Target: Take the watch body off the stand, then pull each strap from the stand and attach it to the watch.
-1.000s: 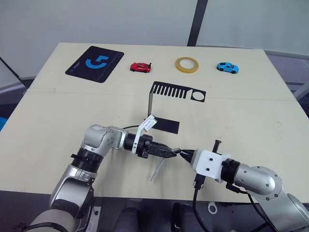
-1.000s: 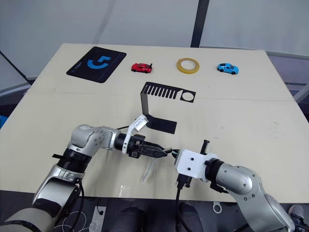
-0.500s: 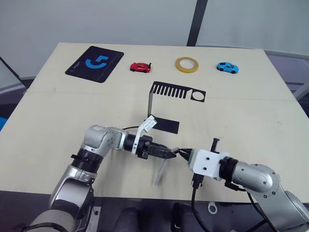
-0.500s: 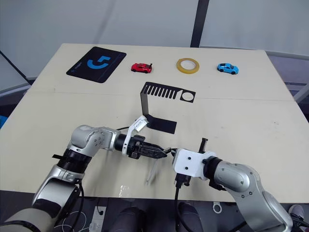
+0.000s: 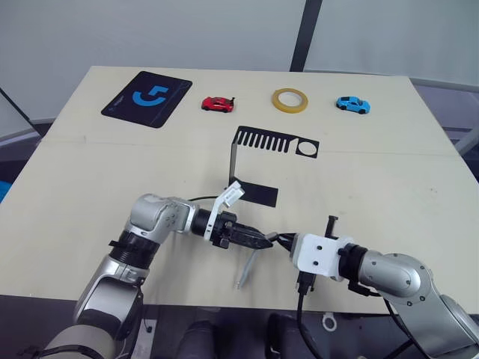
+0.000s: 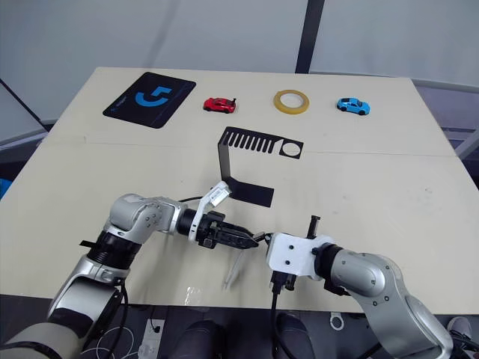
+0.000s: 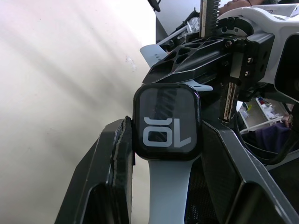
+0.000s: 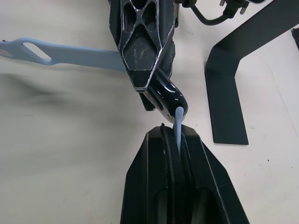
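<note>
I have both arms reaching in low across the near edge of the counter (image 5: 90,187), meeting at the lower centre of the head view. My left arm comes in from the lower left with its elbow bent and forearm lying nearly level, pointing right. The left tool (image 5: 263,240) is pinching the watch body (image 7: 167,122) between its two fingers, screen with white digits facing the wrist camera. One strap (image 5: 245,269) is already joined to it and hangs down toward the counter edge. My right arm stretches in from the lower right, forearm level, pointing left. The right tool (image 8: 176,135) is pressed together on the second strap (image 8: 178,122), whose tip meets the watch body. The stand (image 5: 263,161) sits just behind, mid-frame, empty of watch and straps.
</note>
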Tool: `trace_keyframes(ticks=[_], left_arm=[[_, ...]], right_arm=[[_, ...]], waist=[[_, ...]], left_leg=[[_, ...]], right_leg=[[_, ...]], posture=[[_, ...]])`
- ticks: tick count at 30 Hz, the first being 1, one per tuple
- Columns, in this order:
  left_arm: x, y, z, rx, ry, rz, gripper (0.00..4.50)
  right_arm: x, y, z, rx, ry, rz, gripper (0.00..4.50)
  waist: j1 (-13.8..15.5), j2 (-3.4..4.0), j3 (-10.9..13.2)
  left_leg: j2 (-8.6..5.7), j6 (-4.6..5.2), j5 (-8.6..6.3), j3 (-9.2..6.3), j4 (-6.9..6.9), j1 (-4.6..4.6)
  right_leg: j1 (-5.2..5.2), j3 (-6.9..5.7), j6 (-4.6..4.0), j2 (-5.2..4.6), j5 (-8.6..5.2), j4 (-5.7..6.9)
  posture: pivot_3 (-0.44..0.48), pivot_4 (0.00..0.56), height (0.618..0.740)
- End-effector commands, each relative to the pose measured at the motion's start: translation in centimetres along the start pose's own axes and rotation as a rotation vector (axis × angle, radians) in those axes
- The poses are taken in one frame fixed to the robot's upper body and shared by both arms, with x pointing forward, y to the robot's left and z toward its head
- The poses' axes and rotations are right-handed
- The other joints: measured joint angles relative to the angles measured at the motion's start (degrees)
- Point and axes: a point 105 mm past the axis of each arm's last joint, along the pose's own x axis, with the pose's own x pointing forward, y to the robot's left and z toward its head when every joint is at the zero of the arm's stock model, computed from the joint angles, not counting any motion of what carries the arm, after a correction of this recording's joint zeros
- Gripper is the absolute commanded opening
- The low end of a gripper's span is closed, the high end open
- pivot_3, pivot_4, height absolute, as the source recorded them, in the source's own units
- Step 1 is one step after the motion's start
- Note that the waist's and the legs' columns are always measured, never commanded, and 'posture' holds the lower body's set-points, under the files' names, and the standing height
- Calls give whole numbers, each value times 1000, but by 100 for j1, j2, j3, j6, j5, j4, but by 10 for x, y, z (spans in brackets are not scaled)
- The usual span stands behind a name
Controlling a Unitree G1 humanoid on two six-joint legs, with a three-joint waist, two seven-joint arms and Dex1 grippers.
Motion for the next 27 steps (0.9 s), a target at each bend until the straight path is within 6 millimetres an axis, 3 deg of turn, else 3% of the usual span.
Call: trace_keyframes(ticks=[1, 27], left_arm=[[17, -20, 1, 54, 33, -115, 1678], [18, -20, 0, 50, 42, -119, 1678]], right_arm=[[-1, 0, 19, -46, -73, -7, 0], [2, 2, 17, -37, -58, 7, 0]], waist=[[-1, 0, 0], [-1, 0, 0]], left_leg=[[0, 0, 0, 0, 0, 0], [0, 0, 0, 0, 0, 0]], right_leg=[[0, 0, 0, 0, 0, 0], [0, 0, 0, 0, 0, 0]], posture=[[0, 150, 737], [0, 150, 737]])
